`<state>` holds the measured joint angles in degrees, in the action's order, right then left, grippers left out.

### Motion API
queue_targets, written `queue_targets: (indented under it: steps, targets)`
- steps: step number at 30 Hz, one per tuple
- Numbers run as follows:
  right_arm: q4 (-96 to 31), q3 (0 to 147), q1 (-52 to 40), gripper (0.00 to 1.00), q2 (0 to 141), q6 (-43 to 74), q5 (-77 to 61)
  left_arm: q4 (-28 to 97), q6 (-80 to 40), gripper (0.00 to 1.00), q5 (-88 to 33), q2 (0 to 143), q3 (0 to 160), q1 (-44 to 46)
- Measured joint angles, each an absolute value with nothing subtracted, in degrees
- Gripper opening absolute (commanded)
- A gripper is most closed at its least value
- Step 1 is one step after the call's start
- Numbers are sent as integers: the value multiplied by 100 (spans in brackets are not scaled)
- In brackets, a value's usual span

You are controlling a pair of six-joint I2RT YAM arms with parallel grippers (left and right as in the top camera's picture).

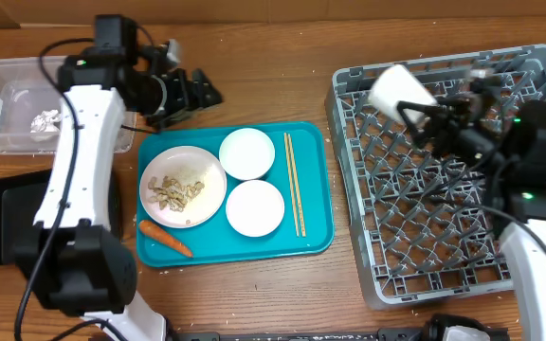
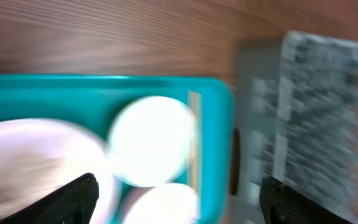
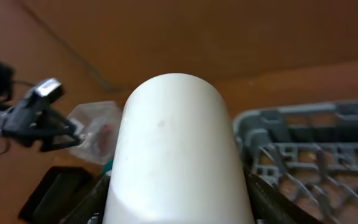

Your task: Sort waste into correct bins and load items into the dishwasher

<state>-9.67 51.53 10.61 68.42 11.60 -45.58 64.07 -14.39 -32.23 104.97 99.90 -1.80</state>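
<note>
Right fingers (image 3: 266, 202): pinching your cup (image 1: 401, 92).
Left fingers (image 2: 73, 199): spread, empty.
Risk: cup tips off rack (image 1: 425, 246) pegs if you release tilted.

Right gripper (image 1: 413, 110) clamps white cup (image 1: 396, 90), tilted, over upper-left corner of grey rack (image 1: 425, 256); left gripper (image 1: 202, 92) hangs above teal tray (image 1: 316, 204), top centre-left; on tray: plate (image 1: 183, 159) with nut-shell scraps (image 1: 180, 191), two bowls (image 1: 246, 153) (image 1: 254, 207), chopsticks (image 1: 294, 185), carrot (image 1: 165, 238); silvery wrapper (image 1: 45, 121) in clear tub (image 1: 12, 90), upper left; black tray (image 1: 8, 227) below it.
</note>
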Motion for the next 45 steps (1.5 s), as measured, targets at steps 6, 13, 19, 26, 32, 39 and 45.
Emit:
queue_targets:
  steps: [6, 13, 19, 26, 32, 39, 45]
  targets:
    - [-3061, 5966, 1914, 33, 6842, 1201, -3557, 6464, -1439, 86, -2178, 10130, 9990, -491]
    - [-5404, 6973, 2633, 31, 6838, 1219, -1734, 6469, -1441, 86, -1911, 10108, 9990, -486]
    - [-6265, 7078, 3415, 31, 6855, 1315, -327, 6473, -1439, 86, -1844, 10108, 9990, -486]
    - [-6442, 7083, 4372, 31, 7345, 1347, 255, 6475, -1441, 87, -1833, 10108, 9990, -486]
    - [-6628, 7083, 4626, 32, 8051, 1347, 368, 6589, -1441, 87, -1811, 10108, 9990, -486]
    - [-6514, 7266, 4615, 53, 8560, 1350, 482, 6608, -1439, 88, -1791, 10108, 9990, -486]
    - [-6357, 7308, 4613, 54, 8637, 1343, 537, 6615, -1439, 88, -1791, 10108, 9990, -486]
